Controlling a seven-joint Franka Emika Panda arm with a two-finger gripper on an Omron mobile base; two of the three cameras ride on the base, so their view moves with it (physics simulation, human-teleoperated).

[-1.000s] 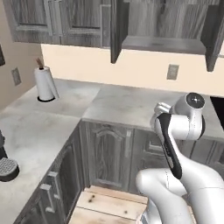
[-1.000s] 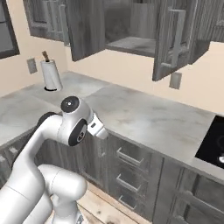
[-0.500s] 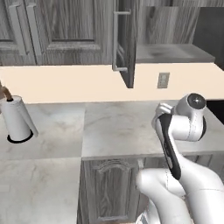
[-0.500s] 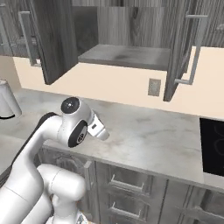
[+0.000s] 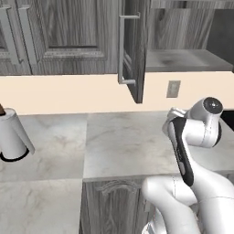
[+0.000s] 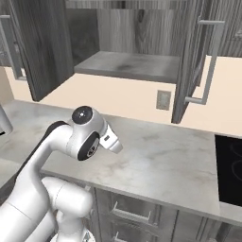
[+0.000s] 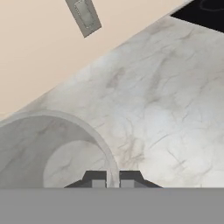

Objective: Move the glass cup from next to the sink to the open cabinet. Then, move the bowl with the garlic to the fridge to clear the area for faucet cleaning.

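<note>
While the gripper pinches its two dark fingers on the rim of the glass cup, the translucent tumbler hangs over the pale marble counter, near its wall edge. No writing can be read anywhere. Above, the cabinet stands open, its doors swung wide. A wall outlet sits below it, a paper towel roll at the counter's left end, a black cooktop at its right.

The glass cup runs off the hand view's left edge; the paper towel roll is cropped likewise.
</note>
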